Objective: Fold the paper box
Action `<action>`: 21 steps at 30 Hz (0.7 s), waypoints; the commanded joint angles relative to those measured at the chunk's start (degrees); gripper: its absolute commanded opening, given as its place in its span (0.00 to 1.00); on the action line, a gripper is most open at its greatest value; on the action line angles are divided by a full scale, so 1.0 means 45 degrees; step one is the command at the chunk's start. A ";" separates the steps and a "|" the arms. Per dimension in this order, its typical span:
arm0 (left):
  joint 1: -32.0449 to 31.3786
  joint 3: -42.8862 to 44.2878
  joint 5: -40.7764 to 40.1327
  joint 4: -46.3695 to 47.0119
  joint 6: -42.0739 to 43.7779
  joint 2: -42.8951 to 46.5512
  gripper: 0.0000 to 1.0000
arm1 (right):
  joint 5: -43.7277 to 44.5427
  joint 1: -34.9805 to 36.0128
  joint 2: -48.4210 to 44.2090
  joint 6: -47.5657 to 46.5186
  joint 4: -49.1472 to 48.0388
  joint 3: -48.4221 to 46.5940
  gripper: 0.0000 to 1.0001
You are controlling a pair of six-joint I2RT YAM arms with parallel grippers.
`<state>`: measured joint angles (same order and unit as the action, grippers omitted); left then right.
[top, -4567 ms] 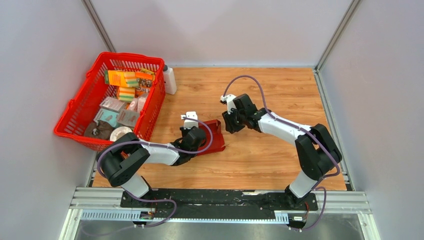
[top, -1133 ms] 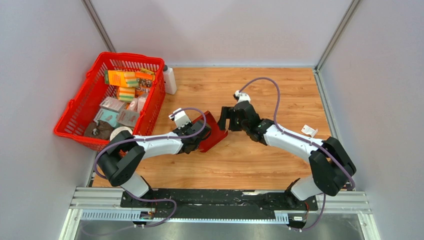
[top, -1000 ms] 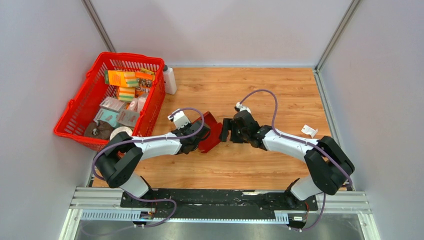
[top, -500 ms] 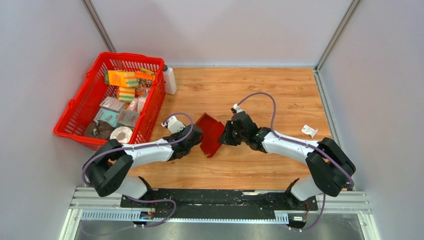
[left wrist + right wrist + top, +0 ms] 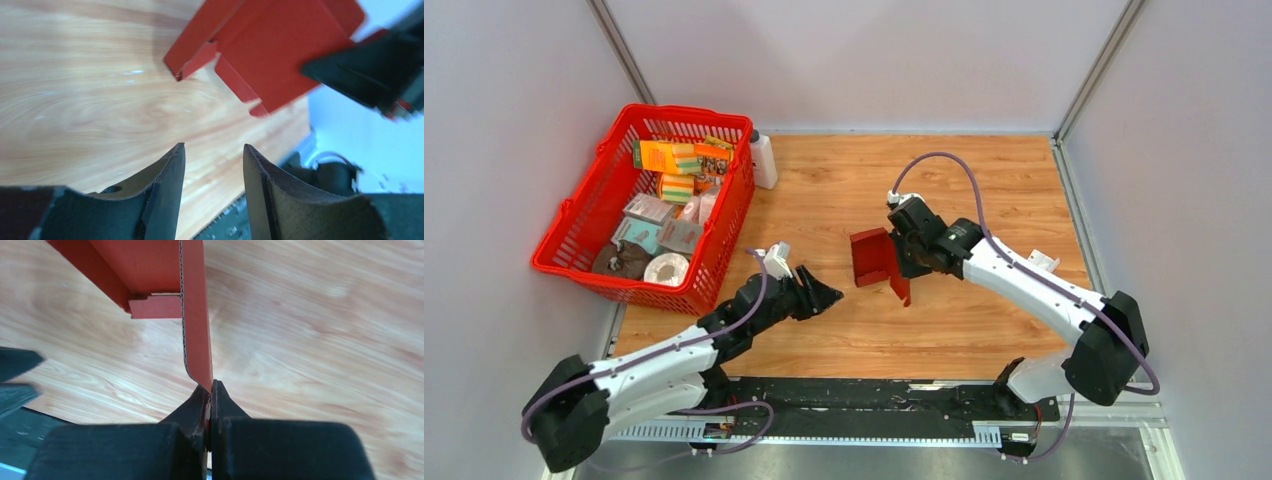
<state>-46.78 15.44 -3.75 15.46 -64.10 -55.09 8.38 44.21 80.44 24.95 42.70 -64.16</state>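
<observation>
The paper box (image 5: 876, 259), a dark red cardboard piece with folded walls and tabs, hangs above the wooden table near its middle. My right gripper (image 5: 908, 262) is shut on one thin flap of the paper box (image 5: 196, 325), the card pinched between its fingertips (image 5: 218, 396). My left gripper (image 5: 829, 294) stands open to the lower left of it, apart from it, with nothing between its fingers (image 5: 172, 175). In the left wrist view the paper box (image 5: 270, 50) floats above the wood, with the right gripper's black body at its right.
A red mesh basket (image 5: 589, 265) with several printed packages stands at the left of the wooden table (image 5: 984, 180). A white bottle (image 5: 763, 159) stands behind the basket's corner. A small white clip (image 5: 1041, 262) lies at the right. Grey walls close in three sides.
My left gripper has let go of the paper box, opened and moved up and toward the near side. My right gripper has shut on the box's flap and lifted it to the right.
</observation>
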 commanded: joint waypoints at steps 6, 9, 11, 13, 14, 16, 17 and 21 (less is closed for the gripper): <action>-0.0033 0.1177 0.1734 -0.4306 0.4183 0.5306 0.54 | 0.3117 0.0586 -0.0377 -0.4000 0.6234 -0.2968 0.00; -0.0033 0.1684 0.1419 -0.5152 0.4789 0.5641 0.54 | 0.3389 0.1229 0.0344 -0.4352 0.6292 -0.3163 0.00; -0.0033 0.2036 0.1613 -0.5330 0.5062 0.5408 0.54 | 0.3741 0.1988 0.1219 -0.4547 0.6429 -0.3493 0.00; -0.0033 0.2154 0.1789 -0.5331 0.5258 0.5212 0.54 | 0.4151 0.2594 0.1983 -0.4588 0.6837 -0.3904 0.00; -0.0033 0.2135 0.1829 -0.5234 0.5298 0.5056 0.54 | 0.4636 0.2772 0.2799 -0.4491 0.7033 -0.4389 0.00; -0.0033 0.1999 0.1694 -0.5156 0.5318 0.4899 0.54 | 0.5011 0.3124 0.3507 -0.4528 0.7250 -0.4919 0.01; -0.0033 0.1940 0.1634 -0.5000 0.5260 0.4821 0.54 | 0.5225 0.3203 0.4013 -0.4703 0.7134 -0.5308 0.02; -0.0033 0.1491 0.1205 -0.4297 0.5317 0.4529 0.54 | 0.5421 0.3223 0.4448 -0.4996 0.5965 -0.5800 0.30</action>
<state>-46.89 23.03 3.42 -6.55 -42.28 -33.91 28.18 58.85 100.33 5.13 72.12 -86.06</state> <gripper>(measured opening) 0.542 0.141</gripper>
